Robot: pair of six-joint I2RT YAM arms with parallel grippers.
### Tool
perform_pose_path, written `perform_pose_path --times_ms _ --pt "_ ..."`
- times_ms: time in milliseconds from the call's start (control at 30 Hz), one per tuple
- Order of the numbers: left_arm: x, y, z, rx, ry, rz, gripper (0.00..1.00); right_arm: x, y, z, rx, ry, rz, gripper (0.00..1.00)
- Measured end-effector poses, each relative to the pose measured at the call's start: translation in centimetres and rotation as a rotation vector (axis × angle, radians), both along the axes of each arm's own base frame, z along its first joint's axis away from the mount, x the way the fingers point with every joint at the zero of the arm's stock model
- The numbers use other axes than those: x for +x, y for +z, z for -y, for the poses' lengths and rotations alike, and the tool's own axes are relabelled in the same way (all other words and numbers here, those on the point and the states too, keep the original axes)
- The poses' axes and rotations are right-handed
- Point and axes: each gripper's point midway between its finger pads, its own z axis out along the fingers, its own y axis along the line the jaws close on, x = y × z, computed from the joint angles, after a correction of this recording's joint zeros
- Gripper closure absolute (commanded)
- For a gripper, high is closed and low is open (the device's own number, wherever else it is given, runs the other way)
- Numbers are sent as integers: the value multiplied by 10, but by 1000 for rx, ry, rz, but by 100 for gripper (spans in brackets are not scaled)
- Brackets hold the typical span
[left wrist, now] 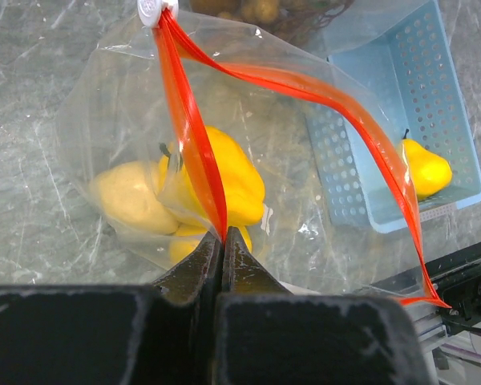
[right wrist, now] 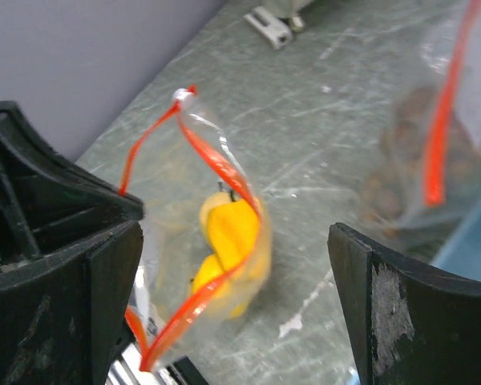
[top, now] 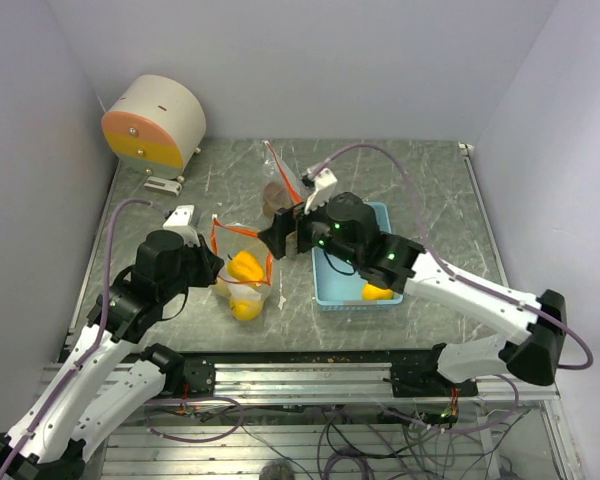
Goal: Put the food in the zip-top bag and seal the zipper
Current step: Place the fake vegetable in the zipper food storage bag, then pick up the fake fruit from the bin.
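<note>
Several yellow fruits (left wrist: 224, 180) are lying in the zip-top bag (left wrist: 104, 104) just ahead of the left gripper (left wrist: 224, 241), which is clamping its zipper strip (left wrist: 194, 136) to prop the mouth open, right gripper (right wrist: 232, 249) hovering wide-spread, empty.

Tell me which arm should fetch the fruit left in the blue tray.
Probably right: the right gripper is open and empty beside the tray with the fruit, while the left gripper is shut on the bag's red zipper strip.
</note>
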Motion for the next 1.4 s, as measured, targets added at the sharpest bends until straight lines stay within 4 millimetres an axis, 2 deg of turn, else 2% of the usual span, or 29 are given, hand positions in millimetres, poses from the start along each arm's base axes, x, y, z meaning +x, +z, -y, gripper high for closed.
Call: perform_pose_path --times_ms 100,167,267,400,467,533,667,833,1100,1267,1400 --pt "-1 1 0 -3 -3 6 93 4 3 31 -26 -126 -16 0" --pt "-2 2 0 -5 -8 8 93 7 -10 55 -64 -219 -52 0" --pt "-2 3 1 -8 -16 11 93 16 -50 98 -168 -367 -142 0" --pt "-3 3 2 -6 -26 13 93 32 -128 168 -326 -555 -320 0" --pt "-4 3 3 -6 -32 13 93 25 -159 195 -396 -617 -399 0" --pt "-4 3 3 -6 -38 13 93 12 -182 212 -454 -649 -466 0" --pt "-5 5 3 -7 -41 23 93 -1 -199 222 -488 -671 -544 0" --pt "-6 7 3 -11 -43 32 93 -6 -226 229 -568 -711 -610 0" --pt "-8 11 2 -15 -45 47 93 -14 -250 237 -622 -742 -670 3" --pt "-8 10 2 -14 -45 44 93 -23 -261 234 -625 -709 -712 16" --pt "-7 10 2 -14 -44 44 93 -27 -266 232 -616 -682 -726 41"
